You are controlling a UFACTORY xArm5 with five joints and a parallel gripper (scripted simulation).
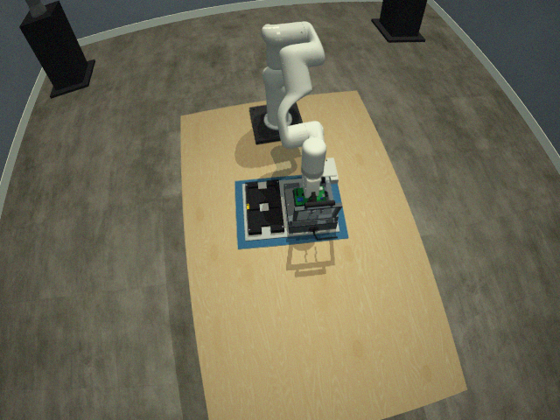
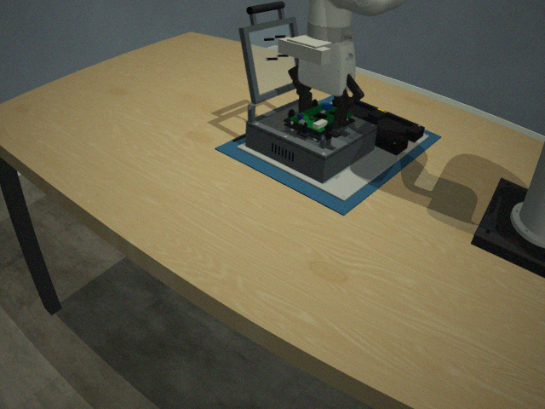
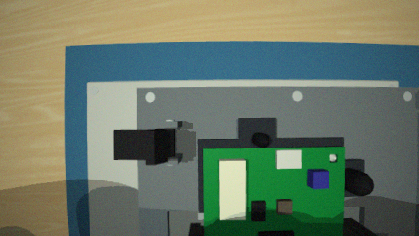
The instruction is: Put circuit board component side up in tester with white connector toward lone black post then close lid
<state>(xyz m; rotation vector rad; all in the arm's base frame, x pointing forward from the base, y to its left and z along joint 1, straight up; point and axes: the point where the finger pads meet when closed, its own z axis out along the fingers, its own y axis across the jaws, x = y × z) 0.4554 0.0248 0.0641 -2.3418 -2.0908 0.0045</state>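
Observation:
The green circuit board (image 2: 313,126) (image 3: 266,184) lies roughly level over the tester's nest, component side up. My gripper (image 1: 311,196) (image 2: 323,115) (image 3: 273,229) points down, shut on two opposite edges of the board. The board carries a long cream block (image 3: 232,190) and a small white block (image 3: 289,159). One black post (image 3: 261,139) is beyond its top edge in the wrist view, another (image 3: 359,181) beyond its right edge. The grey tester (image 2: 307,163) (image 3: 221,105) has its lid (image 2: 249,63) standing open. I cannot tell whether the pins are through the holes.
The black tray (image 1: 264,196) (image 2: 396,138) stands beside the tester. Both rest on a white base plate (image 2: 345,189) over a blue mat (image 1: 240,217) (image 3: 197,61). The lid's dark handle (image 1: 320,203) (image 2: 265,7) stands high beside my arm. A black block (image 3: 143,145) rises on the tester's robot side.

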